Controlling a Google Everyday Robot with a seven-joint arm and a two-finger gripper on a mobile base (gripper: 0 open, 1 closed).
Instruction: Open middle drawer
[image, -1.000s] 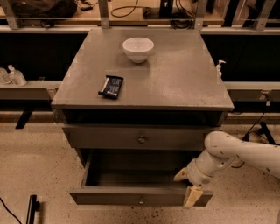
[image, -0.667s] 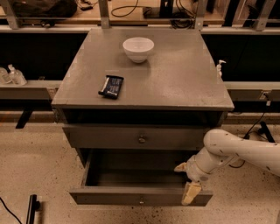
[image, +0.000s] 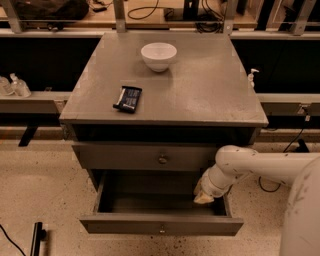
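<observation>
The middle drawer (image: 125, 225) stood pulled out, its knob (image: 161, 230) forward and left of the gripper (image: 204, 197), which hung inside the drawer's right rear corner. Whether the gripper was open or shut could not be told.

A speckled beige floor (image: 40, 190) lies under a grey cabinet (image: 200, 90), with what seem wooden benches (image: 165, 22) behind.
</observation>
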